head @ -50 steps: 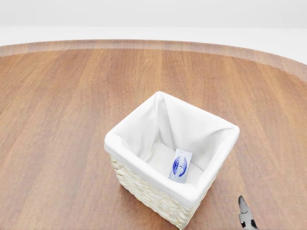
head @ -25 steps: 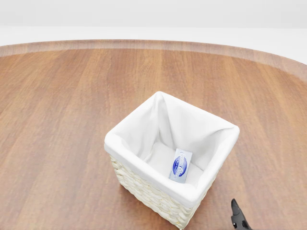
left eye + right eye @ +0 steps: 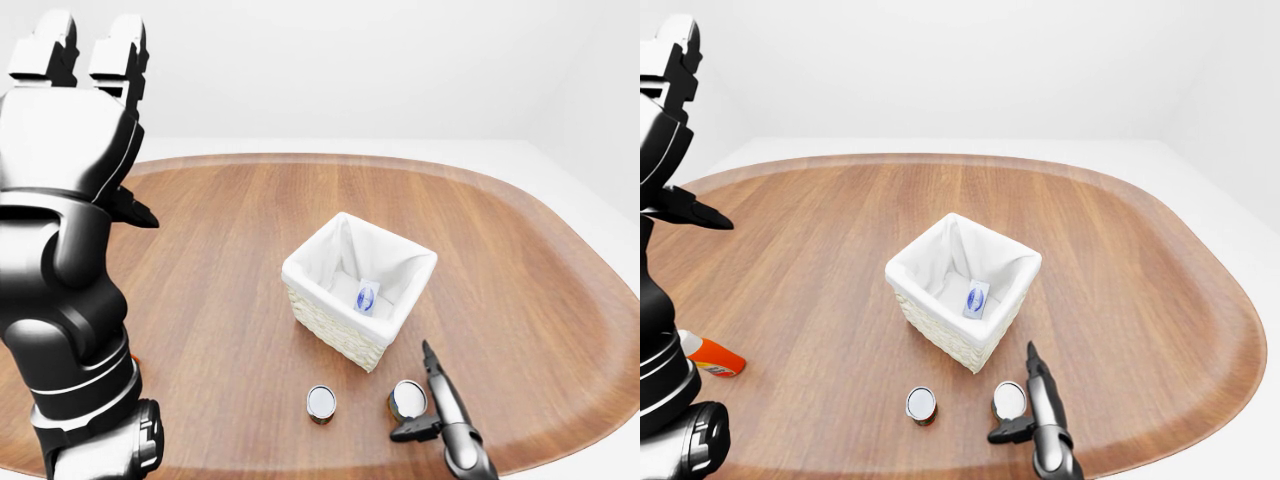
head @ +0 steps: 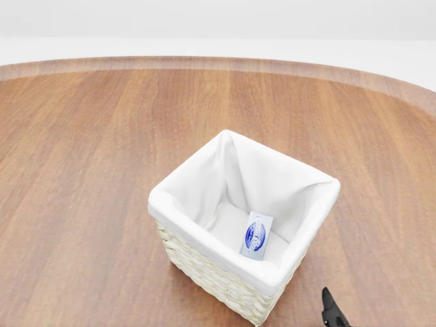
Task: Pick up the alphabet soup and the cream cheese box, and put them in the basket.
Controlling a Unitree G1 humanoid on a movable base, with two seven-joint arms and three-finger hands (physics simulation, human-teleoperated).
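- We are seeing the cream cheese box (image 4: 256,235) already lying inside the basket (image 3: 330,322), against the white liner on its near right side, so we judge that the soup is the part that is remaining.
- Two cans are standing upright on the tabletop (image 3: 220,300), just near of the basket: one can (image 3: 321,402) to the left and one can (image 3: 407,399) to the right. Only their metal tops are showing, so we cannot tell which one is the alphabet soup.
- The right hand (image 3: 432,398) is resting low beside the right can, with its fingers spread and holding nothing; one finger is pointing far, toward the basket, and a thumb is reaching under the can's near side.
- The left hand (image 3: 85,95) is raised high at the left of the left-eye view, its fingers are extended and it is empty.
- For doing this step well, we are thinking the right hand should bring the fingers to both sides of the can body, below the rim, before closing.
- The can is round and smooth, so a touch from one side only may be rolling or tipping it.
- After lifting, the can should be passing clearly above the basket rim and going down beside the box.
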